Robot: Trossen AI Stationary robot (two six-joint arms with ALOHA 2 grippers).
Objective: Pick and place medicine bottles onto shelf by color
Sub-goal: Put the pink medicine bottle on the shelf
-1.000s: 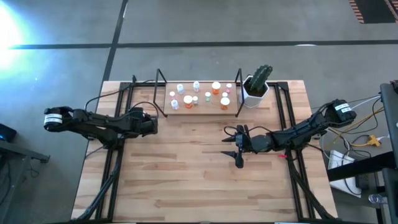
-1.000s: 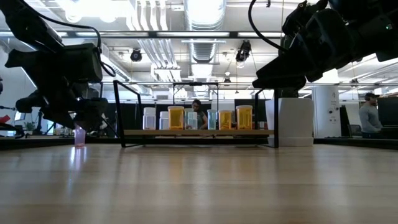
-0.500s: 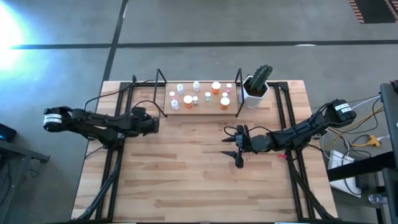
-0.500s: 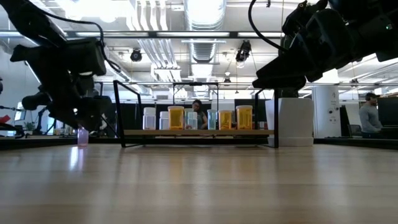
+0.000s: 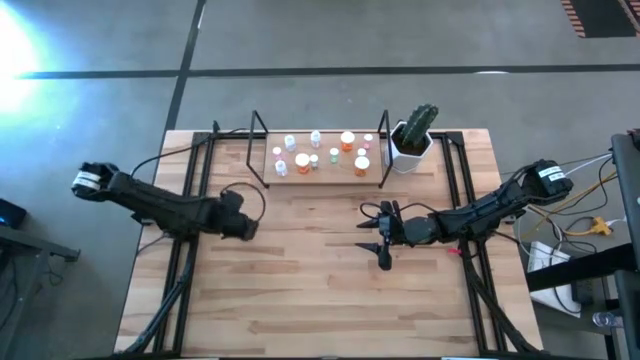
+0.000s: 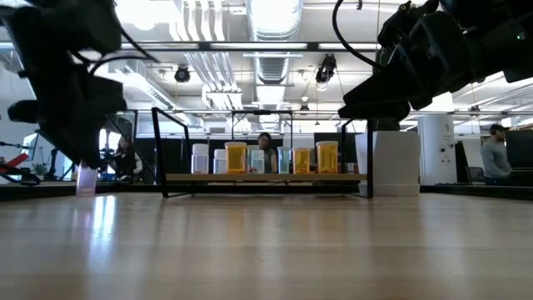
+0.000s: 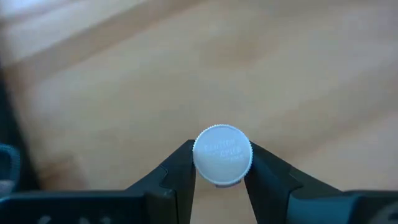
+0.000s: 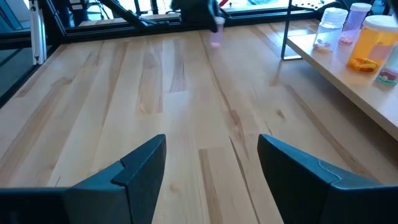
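Currently, left gripper [image 7: 217, 180]: clenched on a white-capped, seemingly pink bottle [image 7: 222, 155].
Right gripper [image 8: 211, 163]: held released, parked mid-table.

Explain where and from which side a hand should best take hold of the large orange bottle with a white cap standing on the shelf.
Grip the large orange white-capped bottle across its round cap or upper body, coming straight down from above: it stands upright on the low light-wood shelf, with other small bottles crowding its sides.

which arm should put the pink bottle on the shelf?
Left. Its gripper is already shut on the pink bottle. The right gripper is open and empty, over bare table in front of the shelf.
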